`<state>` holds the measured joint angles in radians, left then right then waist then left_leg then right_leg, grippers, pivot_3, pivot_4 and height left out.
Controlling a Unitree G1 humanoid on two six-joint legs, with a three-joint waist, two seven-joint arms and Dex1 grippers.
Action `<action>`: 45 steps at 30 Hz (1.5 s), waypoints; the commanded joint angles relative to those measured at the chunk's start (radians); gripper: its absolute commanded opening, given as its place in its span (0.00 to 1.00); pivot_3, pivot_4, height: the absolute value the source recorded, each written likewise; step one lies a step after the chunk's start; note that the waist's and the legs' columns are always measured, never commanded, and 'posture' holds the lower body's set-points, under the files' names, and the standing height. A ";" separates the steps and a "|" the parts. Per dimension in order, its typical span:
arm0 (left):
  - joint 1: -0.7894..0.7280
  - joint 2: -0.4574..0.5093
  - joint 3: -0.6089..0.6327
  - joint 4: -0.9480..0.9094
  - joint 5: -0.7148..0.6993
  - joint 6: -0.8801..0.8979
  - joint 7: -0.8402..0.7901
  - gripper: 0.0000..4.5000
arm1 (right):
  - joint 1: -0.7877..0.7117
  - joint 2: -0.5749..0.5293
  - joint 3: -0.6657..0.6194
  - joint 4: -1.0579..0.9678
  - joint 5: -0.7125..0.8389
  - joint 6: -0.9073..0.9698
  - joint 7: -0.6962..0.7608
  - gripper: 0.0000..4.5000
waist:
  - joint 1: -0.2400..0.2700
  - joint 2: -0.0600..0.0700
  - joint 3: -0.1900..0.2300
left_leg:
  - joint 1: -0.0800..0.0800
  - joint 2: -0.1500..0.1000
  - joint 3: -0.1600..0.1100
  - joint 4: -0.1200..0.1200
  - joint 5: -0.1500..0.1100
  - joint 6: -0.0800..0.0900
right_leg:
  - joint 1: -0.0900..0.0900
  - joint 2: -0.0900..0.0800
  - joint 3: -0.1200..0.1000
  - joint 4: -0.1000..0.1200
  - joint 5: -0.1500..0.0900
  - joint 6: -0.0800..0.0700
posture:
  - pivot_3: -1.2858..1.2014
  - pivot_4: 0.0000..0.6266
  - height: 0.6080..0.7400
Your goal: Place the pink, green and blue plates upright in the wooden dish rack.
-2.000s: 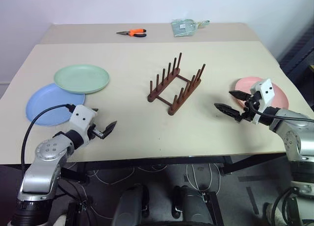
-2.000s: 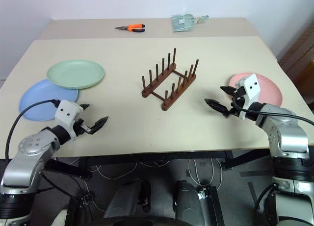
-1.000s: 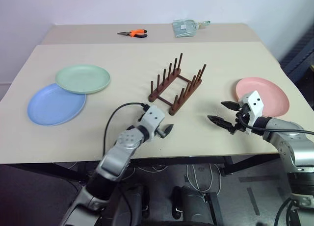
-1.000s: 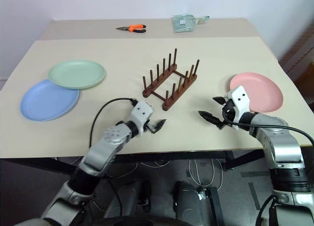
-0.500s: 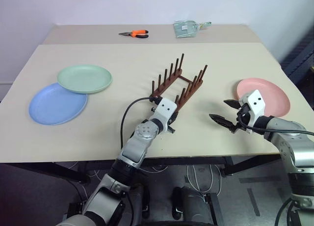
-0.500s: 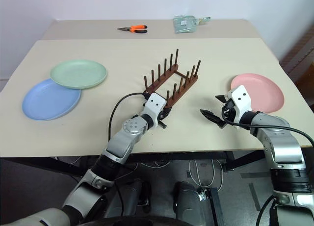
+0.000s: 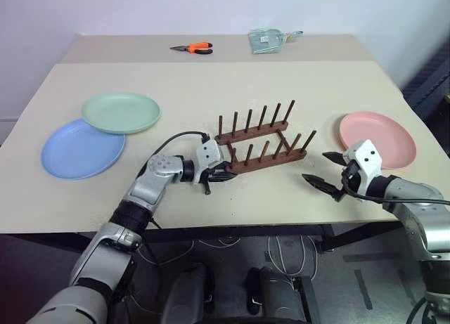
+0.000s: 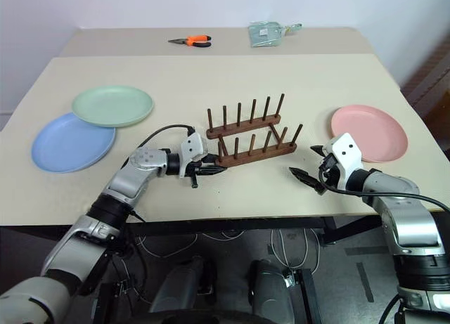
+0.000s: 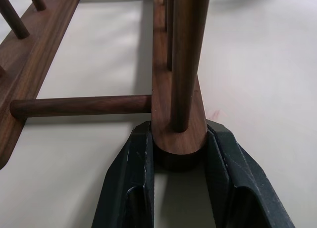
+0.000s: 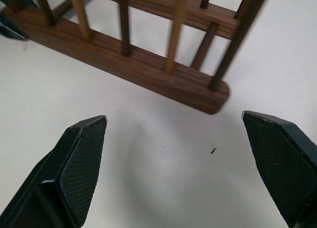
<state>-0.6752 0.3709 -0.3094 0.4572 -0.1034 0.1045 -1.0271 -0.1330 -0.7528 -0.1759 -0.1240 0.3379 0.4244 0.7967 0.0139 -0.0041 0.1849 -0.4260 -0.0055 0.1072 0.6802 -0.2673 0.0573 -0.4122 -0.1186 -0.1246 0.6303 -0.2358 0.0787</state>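
Wooden dish rack [image 7: 261,142] mid-worktop [image 7: 211,81], dark brown, two peg rows, holding nothing. Three plates lying flat: green plate [image 7: 120,112] overlapping blue plate [image 7: 82,149] at left, pink plate [image 7: 377,130] at right. Left gripper [image 9: 179,151] jaws clamped on near rail's end. Right gripper [image 10: 184,161] jaws spread wide, holding nothing, just beside rack.
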 commanded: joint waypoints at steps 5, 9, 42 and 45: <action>0.041 0.078 0.080 -0.051 0.011 0.121 0.036 1.00 | 0.038 -0.010 -0.049 -0.061 0.003 -0.024 -0.014 0.94 | -0.009 0.000 0.000 | 0.000 0.000 0.000 0.000 0.000 0.000 | 0.000 0.001 0.000 0.001 0.000 0.000 | 0.52 0.24 1.00; 0.233 0.194 0.090 -0.411 -0.080 0.316 -0.035 0.84 | 0.039 -0.001 -0.008 -0.053 -0.023 -0.011 -0.029 0.61 | -0.029 0.002 -0.001 | 0.001 0.001 0.000 -0.001 0.000 0.000 | 0.000 0.001 0.001 0.001 0.000 0.000 | 0.52 0.24 1.00; 0.245 -0.080 0.291 -0.601 -0.118 0.540 0.532 0.82 | -0.272 0.135 0.221 0.093 -0.155 -0.092 -0.001 0.31 | -0.035 0.006 -0.003 | 0.004 0.000 0.000 0.000 -0.001 0.000 | 0.003 0.001 0.002 0.001 0.000 0.003 | 0.52 0.24 1.00; 0.265 -0.055 0.501 -0.738 -0.245 0.647 0.575 1.00 | -0.232 0.109 0.206 -0.056 -0.092 -0.010 0.034 0.63 | -0.026 0.006 -0.001 | 0.000 0.000 -0.001 -0.001 -0.001 -0.001 | -0.001 0.001 0.001 0.000 0.000 0.003 | 0.52 0.24 1.00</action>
<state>-0.3793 0.2966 0.0791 -0.1716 -0.2771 0.7167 -0.4727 -0.3597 -0.6286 0.0611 -0.0766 0.1984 0.3872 0.8072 -0.0125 0.0019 0.1836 -0.4271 -0.0052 0.1057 0.6814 -0.2681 0.0561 -0.4129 -0.1180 -0.1236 0.6311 -0.2361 0.0813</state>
